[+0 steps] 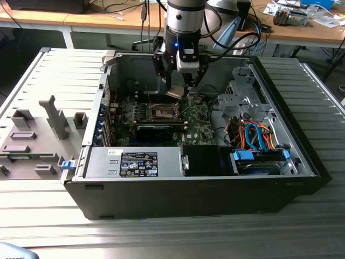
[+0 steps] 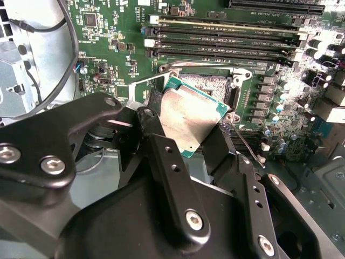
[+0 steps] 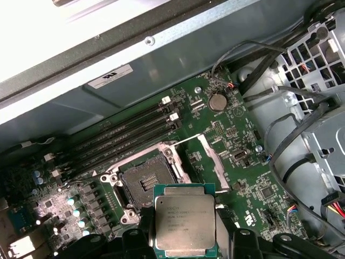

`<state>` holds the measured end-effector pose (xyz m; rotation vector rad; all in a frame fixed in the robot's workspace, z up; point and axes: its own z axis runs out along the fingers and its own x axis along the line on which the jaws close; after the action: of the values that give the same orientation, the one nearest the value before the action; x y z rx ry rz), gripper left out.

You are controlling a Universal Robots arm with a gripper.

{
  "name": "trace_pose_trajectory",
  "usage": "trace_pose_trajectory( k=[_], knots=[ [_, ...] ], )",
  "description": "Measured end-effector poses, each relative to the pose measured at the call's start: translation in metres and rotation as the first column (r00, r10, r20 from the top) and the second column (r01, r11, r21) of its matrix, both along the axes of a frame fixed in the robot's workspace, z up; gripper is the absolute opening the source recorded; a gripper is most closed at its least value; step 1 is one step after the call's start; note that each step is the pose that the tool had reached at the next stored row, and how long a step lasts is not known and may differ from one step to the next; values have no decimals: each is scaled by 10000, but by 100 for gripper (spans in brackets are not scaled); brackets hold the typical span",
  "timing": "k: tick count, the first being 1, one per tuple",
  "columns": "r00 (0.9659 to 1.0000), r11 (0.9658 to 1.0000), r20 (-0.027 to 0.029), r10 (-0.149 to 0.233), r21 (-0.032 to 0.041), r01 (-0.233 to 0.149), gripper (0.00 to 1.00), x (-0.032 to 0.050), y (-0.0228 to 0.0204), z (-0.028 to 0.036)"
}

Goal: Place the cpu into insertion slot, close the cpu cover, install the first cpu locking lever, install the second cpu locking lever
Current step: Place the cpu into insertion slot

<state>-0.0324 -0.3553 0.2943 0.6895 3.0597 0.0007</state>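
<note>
1. Black two-finger gripper (image 1: 178,90) clamps the thin, square, silvery-topped cpu (image 3: 185,224) by its edges, keeping its underside clear.
2. The chip hangs tilted just above the open black motherboard socket (image 3: 143,185), apparently for alignment.

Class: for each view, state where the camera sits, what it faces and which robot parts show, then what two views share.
Exterior view: off the arm, looking down into the open computer case; the arm shows.
First wrist view: at the wrist, facing the motherboard; jaws hold the cpu.
Second wrist view: at the wrist, facing the motherboard; black jaws clamp the cpu.
Both wrist views share the cpu and the open socket.
</note>
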Motion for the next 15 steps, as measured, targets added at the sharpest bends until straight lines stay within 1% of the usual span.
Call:
trace_pose_trajectory(
  k=[10,15],
  knots=[
    [10000,10000,0,-21,-36,21,54,0,0,0],
    [10000,10000,0,-49,-42,49,54,0,0,0]
  ],
)
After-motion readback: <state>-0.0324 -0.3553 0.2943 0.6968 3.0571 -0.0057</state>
